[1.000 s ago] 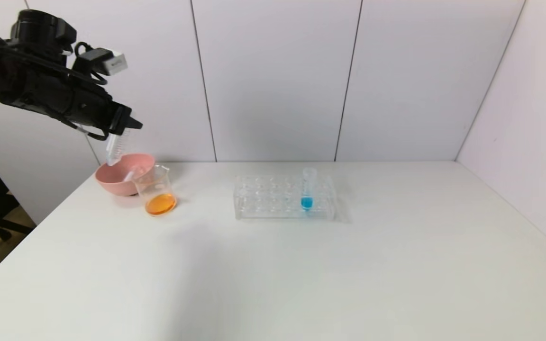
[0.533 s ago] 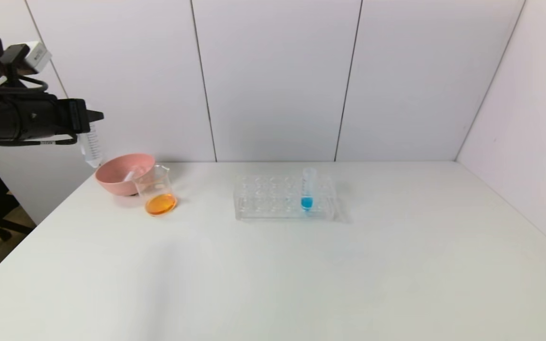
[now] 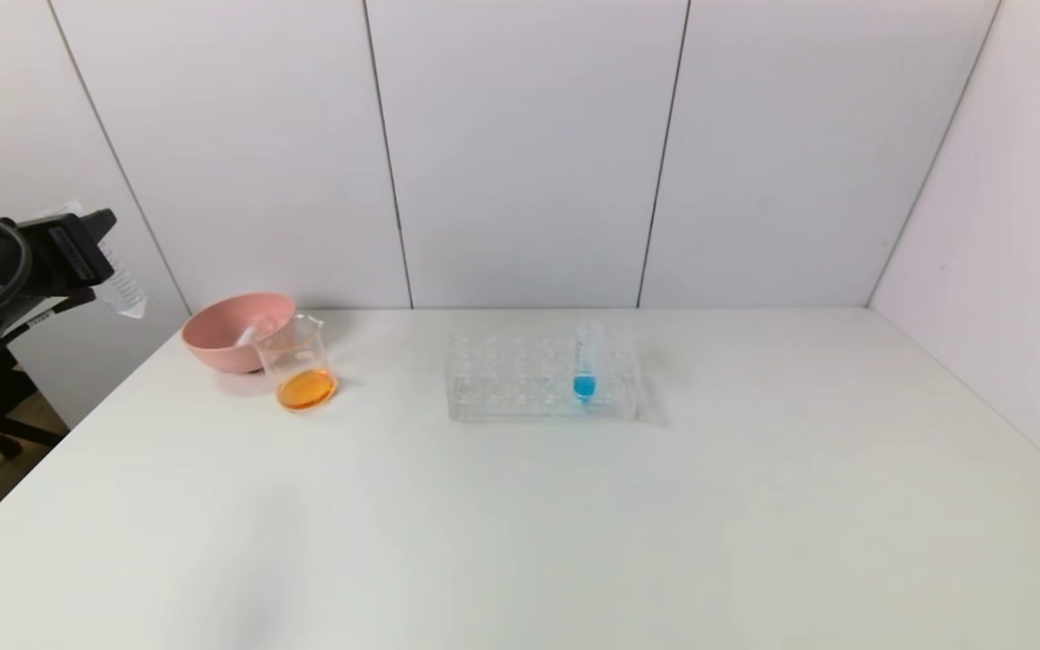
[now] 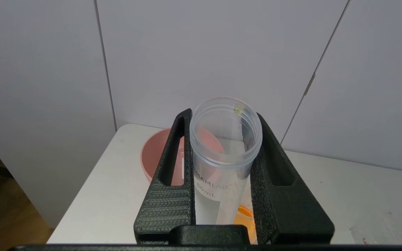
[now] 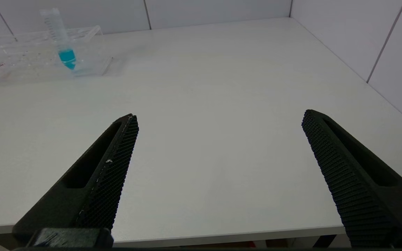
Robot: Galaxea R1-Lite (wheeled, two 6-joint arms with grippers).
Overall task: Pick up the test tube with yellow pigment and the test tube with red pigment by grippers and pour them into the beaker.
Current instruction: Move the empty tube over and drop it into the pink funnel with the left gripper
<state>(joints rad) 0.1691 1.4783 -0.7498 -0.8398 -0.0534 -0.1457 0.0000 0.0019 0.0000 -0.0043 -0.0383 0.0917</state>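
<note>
Since the earlier frames the left tool [image 3: 91, 257] has pulled back from over the pink bowl [image 3: 233, 330] toward the far left edge of the head view, taking an empty clear tube [image 3: 123, 287] with it; nothing else on the bench [image 3: 520, 524] has shifted. Left tool is now at mid-left of the frame, off past the bench edge and well apart from the bowl. Its two black fingers [image 4: 168, 181] are closed tight on the tube [image 4: 223, 153], one on each side, w/ the tube's open mouth facing the wrist cam. Tube looks drained; a white label band w/ print shows on its wall, and its tip tilts down toward the bowl side. Can't tell which pigment it held.

Beaker [image 3: 301, 364] stands upright in the left-centre of the head view, touching or just beside the bowl's near side, w/ an orange pool in its bottom. A second clear tube [image 3: 249, 332] lies tilted inside the bowl; its tip colour isn't readable.

Clear rack [image 3: 542, 376] sits at centre frame, w/ one blue-tipped tube [image 3: 585, 361] standing upright in a hole toward its right end.

Right tool [image 5: 220, 122] isn't in the head view; in the right wrist view its fingers are spread wide w/ nothing between them, low over the near part of the bench, rack [image 5: 30, 57] and blue tube [image 5: 61, 38] at upper left of that frame.
</note>
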